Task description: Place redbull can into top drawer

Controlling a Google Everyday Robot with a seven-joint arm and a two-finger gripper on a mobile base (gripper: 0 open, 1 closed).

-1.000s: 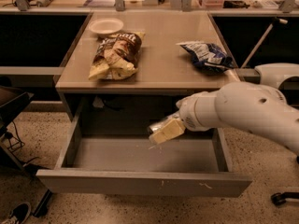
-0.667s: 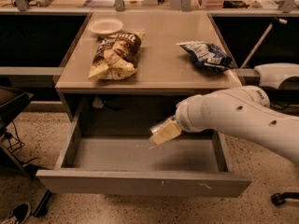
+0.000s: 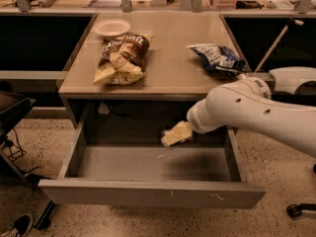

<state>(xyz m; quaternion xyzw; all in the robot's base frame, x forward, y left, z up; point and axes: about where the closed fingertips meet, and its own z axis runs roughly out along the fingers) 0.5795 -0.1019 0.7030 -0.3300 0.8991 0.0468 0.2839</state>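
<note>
The top drawer (image 3: 148, 195) is pulled open below the tabletop, and its grey floor shows. My gripper (image 3: 174, 135) is at the end of the white arm (image 3: 247, 110) that reaches in from the right. It hangs over the back right part of the drawer, just under the table's front edge. The redbull can is held in my gripper.
On the table (image 3: 173, 78) lie a brown chip bag (image 3: 121, 58), a blue-and-white chip bag (image 3: 217, 58) and a white bowl (image 3: 112, 27). A shoe (image 3: 17, 226) and a dark stand (image 3: 12, 112) are on the left, and a caster (image 3: 295, 210) is on the right.
The arm has shifted slightly, and the gripper with the can stays over the back right of the open drawer. Nothing else has moved.
</note>
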